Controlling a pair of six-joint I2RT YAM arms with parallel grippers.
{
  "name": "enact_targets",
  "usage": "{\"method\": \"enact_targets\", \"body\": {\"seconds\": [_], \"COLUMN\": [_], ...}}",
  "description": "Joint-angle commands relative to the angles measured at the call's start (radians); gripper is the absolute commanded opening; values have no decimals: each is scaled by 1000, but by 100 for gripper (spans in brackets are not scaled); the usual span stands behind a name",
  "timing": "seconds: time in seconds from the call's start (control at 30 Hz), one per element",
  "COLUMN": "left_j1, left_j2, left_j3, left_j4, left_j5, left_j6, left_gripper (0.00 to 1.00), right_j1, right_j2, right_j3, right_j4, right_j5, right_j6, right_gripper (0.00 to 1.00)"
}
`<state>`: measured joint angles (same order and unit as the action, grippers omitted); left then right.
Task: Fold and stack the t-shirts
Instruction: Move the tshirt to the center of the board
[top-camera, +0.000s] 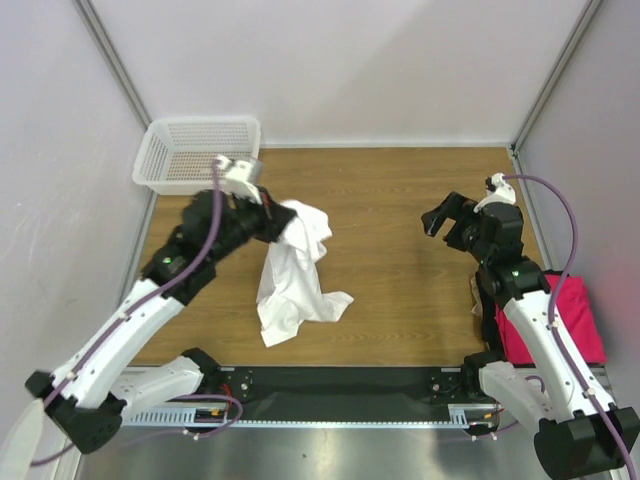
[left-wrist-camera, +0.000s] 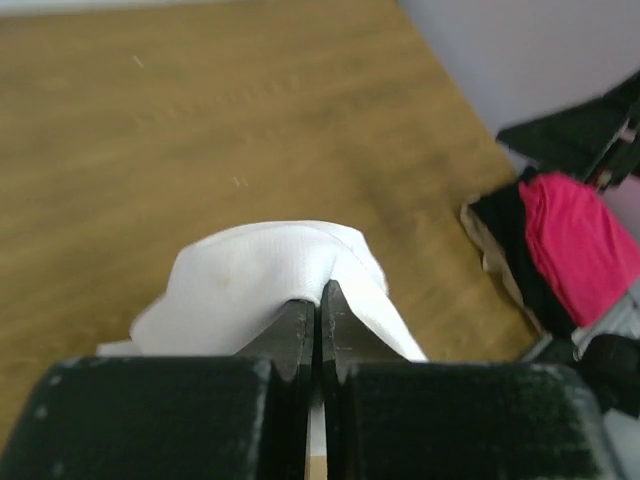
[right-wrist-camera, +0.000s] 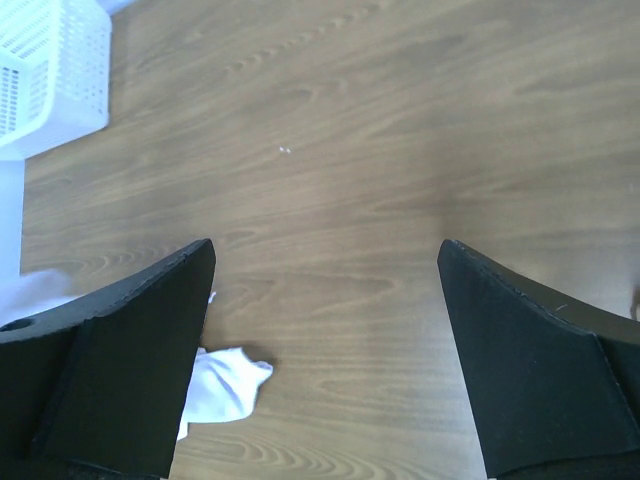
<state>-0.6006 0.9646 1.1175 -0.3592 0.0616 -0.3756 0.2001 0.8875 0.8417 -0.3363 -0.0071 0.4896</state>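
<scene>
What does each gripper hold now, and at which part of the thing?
The left gripper is shut on the white t-shirt, pinching a bunched fold; which part of the shirt cannot be told. The right gripper is open and empty.

Wooden table (top-camera: 400, 200) with basket (top-camera: 205, 122), white t-shirt (top-camera: 290, 290)

White mesh plastic basket (top-camera: 152, 168) sits upright, open side up, at the far-left corner of the bench (top-camera: 400, 190), close to the left and far walls. Bench top is brown wood grain, with two tiny pale specks near the middle in the right wrist view. Plain white walls (top-camera: 350, 60) on three sides, with grey metal posts (top-camera: 113, 60) in the far corners. Black strip (top-camera: 340, 385) runs along the near edge, with a brushed metal surface (top-camera: 330, 455) nearer still.
</scene>
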Motion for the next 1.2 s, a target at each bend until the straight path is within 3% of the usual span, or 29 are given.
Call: {"method": "enact_targets", "body": {"seconds": [0.0,0.17,0.33,0.47,0.7,0.73,0.83,1.17], "left_j1": [-129,-215,-281,-294,-292,-292,-268,-67], "left_j2": [41,178,339,330,130,106,34,-121], "left_j3": [-28,51,261,303,69,33,-77,-387], "left_j4": [126,192,210,236,258,225,90,-297], "left_j5": [-118,-172,-203,-224,-518,-613,-719,-770], "left_j6": [-77,-82,-66,-126,-196,-239,-345,-678], "left_gripper": [0,0,1,0,0,0,0,0], "right_j1": [4,4,1,-5,-21,-21,-19,74], "right_j2": [-33,-50,-65,-73,-53,-48,-18,70], "right_j3": [-15,-26,-9,-7,-29,-30,-44,-101], "right_j4": [-35,-75,-107,-122,-96,-86,-57,97], "right_j5": [50,102,156,213,202,199,168,35], "right_j6": [40,38,14,1,0,4,9,6], "right_gripper": [100,100,100,100,100,100,100,100]}}
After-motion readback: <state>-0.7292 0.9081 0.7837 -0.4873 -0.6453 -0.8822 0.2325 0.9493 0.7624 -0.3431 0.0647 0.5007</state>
